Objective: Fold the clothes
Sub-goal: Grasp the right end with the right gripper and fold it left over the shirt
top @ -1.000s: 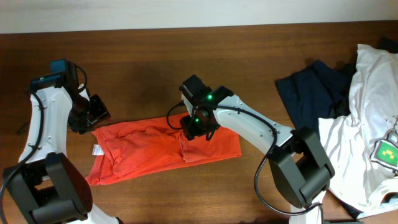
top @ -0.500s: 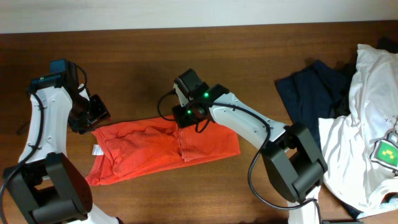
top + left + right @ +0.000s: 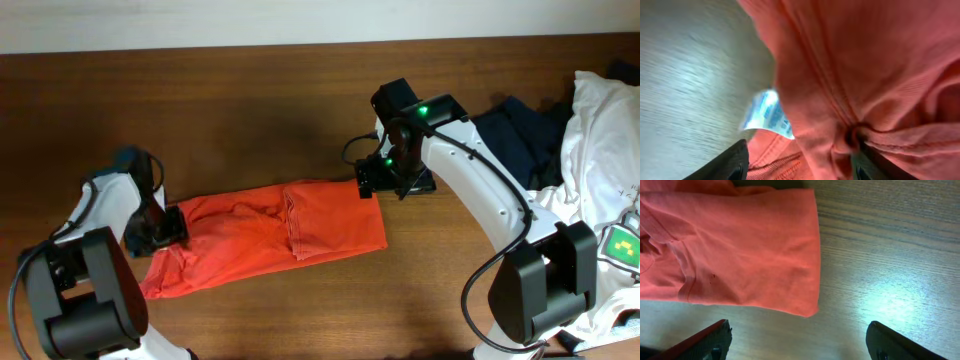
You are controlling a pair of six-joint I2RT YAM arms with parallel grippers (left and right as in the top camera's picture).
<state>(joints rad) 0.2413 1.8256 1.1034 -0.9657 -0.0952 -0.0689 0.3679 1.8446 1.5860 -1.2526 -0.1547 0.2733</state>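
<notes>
Brown wood bench [image 3: 250,110] fills the overhead view. White shirt [image 3: 590,170] with a green patch [image 3: 622,243] is heaped at the far right edge, with the dark navy garment [image 3: 510,140] crumpled just beside it and partly under it.

Orange-red T-shirt [image 3: 260,235] lies flat on the bench, centre-left, folded into a long band. It runs from low left up to the right, with a seam crossing it near the middle. It is well apart from the other two garments. No lettering shows on the upper face.

Left arm [image 3: 110,200] reaches in from the left edge. Right arm [image 3: 480,190] stretches across from lower right, green lights on its wrist.

Left gripper [image 3: 168,225] is at the T-shirt's left end, on the cloth. In the left wrist view its fingers [image 3: 725,162] sit on either side of a bunched fold of orange fabric [image 3: 840,75]. They are not clamped on it.

Right gripper [image 3: 368,187] is just beside the T-shirt's upper right corner. In the right wrist view its fingers [image 3: 715,337] are spread wide with nothing between them. The cloth edge [image 3: 810,265] lies ahead, not touching the fingers.

White care label [image 3: 765,112] sticks out from under the fabric by the left gripper.
</notes>
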